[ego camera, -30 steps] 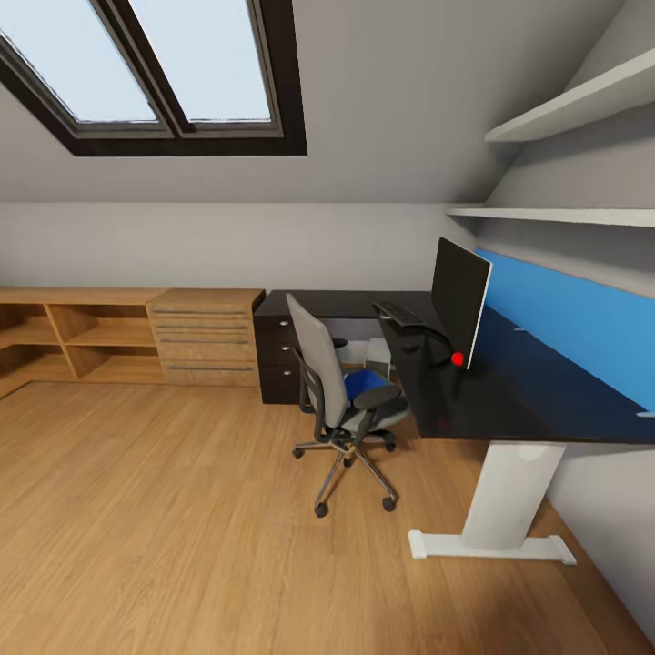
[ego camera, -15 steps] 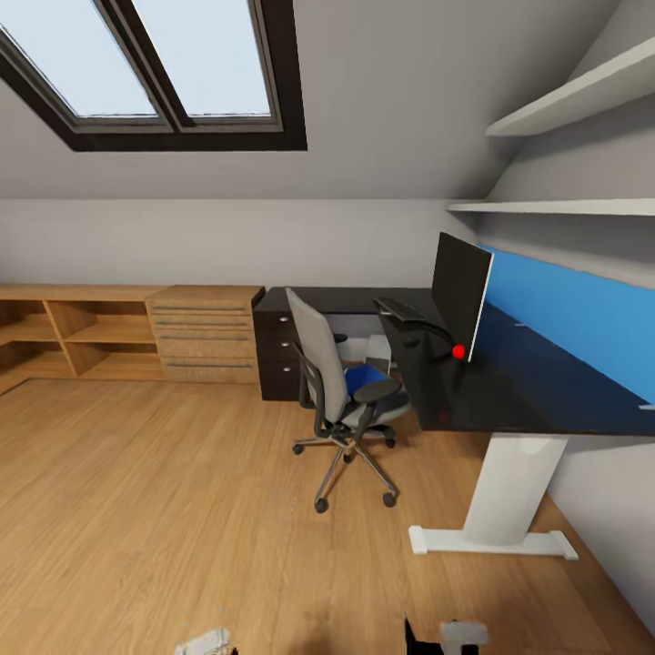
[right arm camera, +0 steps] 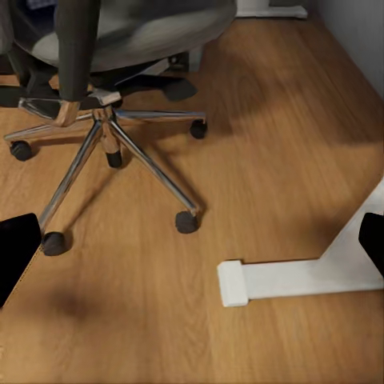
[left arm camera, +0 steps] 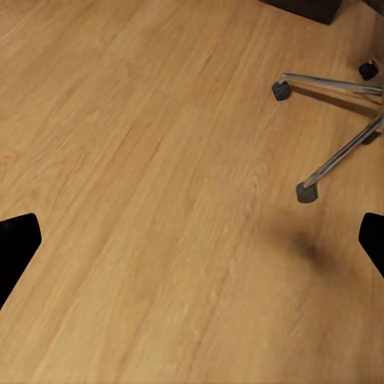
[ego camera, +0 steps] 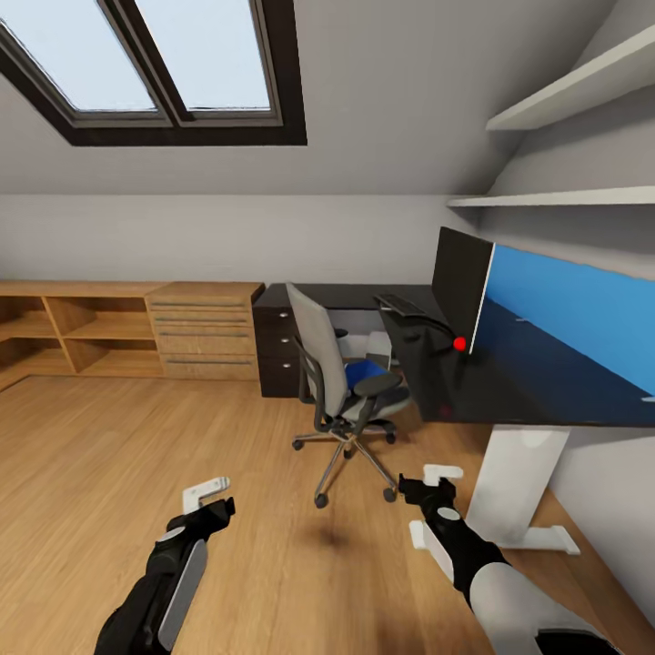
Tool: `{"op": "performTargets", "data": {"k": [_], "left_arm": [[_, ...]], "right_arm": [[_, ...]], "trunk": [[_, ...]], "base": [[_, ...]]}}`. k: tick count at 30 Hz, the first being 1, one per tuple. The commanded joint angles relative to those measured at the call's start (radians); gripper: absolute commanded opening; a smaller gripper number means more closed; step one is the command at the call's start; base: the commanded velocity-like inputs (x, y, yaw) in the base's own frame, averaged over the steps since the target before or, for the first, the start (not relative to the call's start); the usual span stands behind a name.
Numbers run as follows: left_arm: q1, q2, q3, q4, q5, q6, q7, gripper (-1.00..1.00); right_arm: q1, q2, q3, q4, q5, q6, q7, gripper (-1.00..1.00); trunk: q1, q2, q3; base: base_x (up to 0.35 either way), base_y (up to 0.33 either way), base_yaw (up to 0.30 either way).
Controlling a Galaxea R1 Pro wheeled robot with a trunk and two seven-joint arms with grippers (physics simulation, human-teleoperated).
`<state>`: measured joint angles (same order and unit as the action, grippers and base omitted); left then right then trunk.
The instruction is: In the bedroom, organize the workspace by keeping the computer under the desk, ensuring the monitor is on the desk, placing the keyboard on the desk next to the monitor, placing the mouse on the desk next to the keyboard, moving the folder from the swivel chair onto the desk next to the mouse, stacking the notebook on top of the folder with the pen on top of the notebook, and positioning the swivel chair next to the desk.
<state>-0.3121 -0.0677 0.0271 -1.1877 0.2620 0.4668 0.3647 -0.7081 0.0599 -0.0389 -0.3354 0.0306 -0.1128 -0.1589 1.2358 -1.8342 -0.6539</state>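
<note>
Now both arms raised into view, left claw (ego camera: 211,498) released, right claw (ego camera: 435,482) released, swivel chair (ego camera: 341,387) ahead

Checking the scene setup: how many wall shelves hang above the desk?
2. The upper shelf sits high on the sloped wall at right; the lower shelf hangs just above the blue panel behind the desk. More may lie off-frame.

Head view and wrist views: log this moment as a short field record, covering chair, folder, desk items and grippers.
swivel chair: on the wooden floor, beside the desk
folder: blue, on the chair seat
monitor: upright on the desk
keyboard: on the desk, by the monitor
left gripper: open, empty, above the floor
right gripper: open, empty, near the chair base
</note>
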Motion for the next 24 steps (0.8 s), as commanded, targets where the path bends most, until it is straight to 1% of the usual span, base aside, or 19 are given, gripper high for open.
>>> {"op": "performTargets", "data": {"k": [1,2,4,5,6,7,8,9,10,11,13,19,20,21,22,24], "left_arm": [[-0.004,-0.001,0.0,0.001,0.01,0.003,0.007,1.0],[-0.007,-0.001,-0.001,-0.005,0.009,-0.007,0.007,1.0],[-0.006,0.0,-0.002,-0.044,0.009,-0.031,0.006,1.0],[0.008,0.001,-0.002,-0.088,0.008,-0.041,0.006,1.0],[0.056,0.003,-0.002,-0.178,0.008,-0.05,0.005,1.0],[0.098,0.004,-0.005,-0.243,0.008,-0.053,0.004,1.0],[0.12,0.004,-0.009,-0.273,0.008,-0.055,0.004,1.0],[0.209,0.005,-0.075,-0.371,0.008,-0.063,0.004,1.0],[0.241,0.005,-0.118,-0.401,0.008,-0.066,0.007,1.0],[0.249,0.005,-0.13,-0.408,0.008,-0.067,0.007,1.0],[0.257,0.005,-0.145,-0.416,0.008,-0.068,0.008,1.0],[0.263,0.006,-0.151,-0.42,0.008,-0.069,0.011,1.0],[0.263,0.006,-0.151,-0.42,0.007,-0.069,0.011,1.0],[0.263,0.006,-0.151,-0.42,0.007,-0.069,0.011,1.0],[0.263,0.006,-0.15,-0.419,0.007,-0.069,0.011,1.0],[0.263,0.006,-0.151,-0.419,0.008,-0.068,0.01,1.0]], "right_arm": [[-0.007,0.001,-0.004,0.006,0.0,-0.001,-0.002,1.0],[-0.014,0.002,-0.005,0.016,-0.005,0.003,-0.002,1.0],[-0.021,0.003,-0.005,0.033,-0.008,0.004,-0.002,1.0],[-0.024,0.004,-0.005,0.047,-0.01,0.004,-0.002,1.0],[-0.026,0.004,-0.004,0.062,-0.011,0.004,-0.002,1.0],[-0.027,0.004,-0.005,0.068,-0.012,0.005,-0.002,1.0],[-0.027,0.003,-0.005,0.07,-0.012,0.005,-0.002,1.0],[-0.028,0.004,-0.008,0.075,-0.014,0.003,-0.002,1.0],[-0.028,0.005,-0.009,0.079,-0.015,0.002,-0.003,1.0],[-0.028,0.006,-0.009,0.08,-0.015,0.002,-0.004,1.0],[-0.028,0.008,-0.01,0.081,-0.015,0.002,-0.003,1.0],[-0.027,0.01,-0.009,0.082,-0.014,-0.026,-0.006,1.0],[-0.027,0.013,-0.007,0.083,-0.013,-0.027,-0.018,1.0],[-0.027,0.018,-0.006,0.083,-0.012,-0.028,-0.067,1.0],[-0.027,0.019,-0.005,0.083,-0.011,-0.028,-0.087,1.0],[-0.027,0.019,-0.003,0.096,-0.01,-0.028,-0.096,1.0]], "trunk": [[0.004,-0.008,-0.004],[0.008,-0.015,-0.007],[0.015,-0.029,-0.014],[0.019,-0.036,-0.017],[0.023,-0.043,-0.02],[0.027,-0.05,-0.023],[0.031,-0.057,-0.026],[0.035,-0.064,-0.029],[0.038,-0.071,-0.033],[0.042,-0.078,-0.036],[0.05,-0.092,-0.042],[0.073,-0.134,-0.061],[0.077,-0.141,-0.064],[0.081,-0.148,-0.067],[0.084,-0.155,-0.07],[0.092,-0.169,-0.076]], "base": [[0.0,0.0,0.0],[0.0,0.0,0.0],[0.0,0.0,0.0],[0.0,0.0,0.0],[0.0,0.0,0.0],[0.0,0.0,0.0],[0.0,0.0,0.0],[0.0,0.0,0.0],[0.0,0.0,0.0],[0.0,0.0,0.0],[0.0,0.0,0.0],[0.0,0.0,0.0],[0.0,0.0,0.0],[0.0,0.0,0.0],[0.0,0.0,0.0],[0.0,0.0,0.0]]}}
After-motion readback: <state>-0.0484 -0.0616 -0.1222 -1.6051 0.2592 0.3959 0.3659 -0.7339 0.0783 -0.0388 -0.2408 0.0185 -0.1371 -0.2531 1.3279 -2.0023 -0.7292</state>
